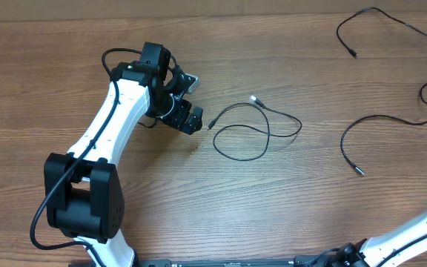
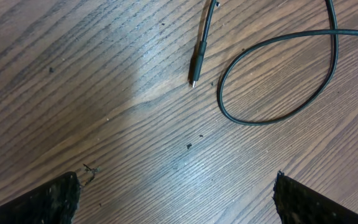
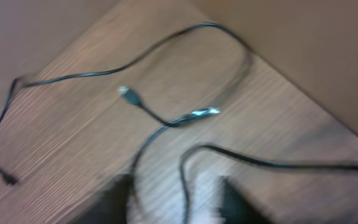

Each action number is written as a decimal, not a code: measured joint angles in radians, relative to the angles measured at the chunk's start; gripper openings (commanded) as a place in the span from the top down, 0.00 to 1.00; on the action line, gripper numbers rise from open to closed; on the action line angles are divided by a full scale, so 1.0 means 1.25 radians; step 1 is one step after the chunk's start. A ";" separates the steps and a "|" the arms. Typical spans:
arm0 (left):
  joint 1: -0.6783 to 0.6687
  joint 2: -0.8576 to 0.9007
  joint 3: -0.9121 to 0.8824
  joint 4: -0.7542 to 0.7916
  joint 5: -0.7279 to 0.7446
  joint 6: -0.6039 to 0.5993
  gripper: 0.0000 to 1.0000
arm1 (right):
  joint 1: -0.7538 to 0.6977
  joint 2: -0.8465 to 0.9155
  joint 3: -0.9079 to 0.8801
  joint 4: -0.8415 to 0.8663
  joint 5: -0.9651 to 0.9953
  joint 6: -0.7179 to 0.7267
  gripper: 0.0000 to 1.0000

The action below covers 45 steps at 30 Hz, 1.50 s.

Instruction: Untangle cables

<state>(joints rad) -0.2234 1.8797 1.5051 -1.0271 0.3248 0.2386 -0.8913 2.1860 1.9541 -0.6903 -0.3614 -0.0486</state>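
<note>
L hand point(image 1: 189, 119) wide apart nr looped cable point(image 2: 253, 122); R hand point(image 3: 176, 202) blurred, state unclear.

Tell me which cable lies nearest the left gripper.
The looped cable in the centre, its plug just ahead of the left gripper; the other cables lie far to the right.

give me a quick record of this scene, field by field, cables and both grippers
surface: wooden table
looped cable: table centre, lying free, crossing itself
other cables: spread along the right side and far right corner
left gripper: open, empty, beside the looped cable's plug end
right gripper: jaws apart, view blurred
</note>
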 measured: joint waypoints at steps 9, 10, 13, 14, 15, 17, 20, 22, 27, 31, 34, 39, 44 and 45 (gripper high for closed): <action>0.000 0.000 0.000 0.000 0.000 0.000 0.00 | -0.059 0.000 0.000 -0.036 -0.145 0.038 0.00; 0.000 0.000 0.000 0.000 0.000 0.000 0.00 | -0.059 0.000 0.000 -0.044 -0.170 0.039 0.00; 0.000 0.000 0.000 0.000 0.000 0.000 0.00 | -0.056 0.000 0.000 -0.073 -0.235 0.041 0.00; 0.000 0.000 0.000 0.000 0.000 0.000 0.00 | -0.056 0.000 0.000 -0.085 -0.253 0.042 0.00; 0.000 0.000 0.000 0.000 0.000 0.000 0.00 | -0.056 0.000 0.000 -0.100 -0.269 0.043 0.00; 0.000 0.000 0.000 0.000 0.000 0.000 0.00 | -0.055 -0.001 0.000 -0.133 -0.286 0.044 0.00; 0.000 0.000 0.000 0.000 0.000 0.000 0.00 | -0.055 -0.001 0.000 -0.188 -0.301 0.042 0.00; 0.000 0.000 0.000 0.000 0.000 0.000 0.00 | -0.055 -0.004 0.000 -0.220 -0.306 0.041 0.00; 0.000 0.000 0.000 0.000 0.000 0.000 0.01 | -0.048 -0.036 0.000 -0.302 -0.312 0.018 0.00; 0.000 0.000 0.000 0.000 0.000 0.000 0.01 | -0.011 -0.105 0.000 -0.371 -0.310 -0.017 0.00; 0.000 0.000 0.000 0.000 0.000 0.000 0.01 | 0.044 -0.171 0.000 -0.406 -0.293 -0.040 0.00; 0.000 0.000 0.000 0.000 0.000 0.000 0.00 | 0.186 -0.283 0.000 -0.445 -0.215 -0.056 0.00; 0.000 0.000 0.000 0.000 0.000 0.000 0.00 | 0.350 -0.342 0.000 -0.522 -0.135 -0.063 0.00; 0.000 0.000 0.000 0.000 0.000 0.000 0.00 | 0.384 -0.345 0.000 -0.540 -0.123 -0.062 0.00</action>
<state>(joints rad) -0.2234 1.8797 1.5051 -1.0275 0.3248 0.2386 -0.4114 1.7542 1.9541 -1.3651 -0.5156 -0.1261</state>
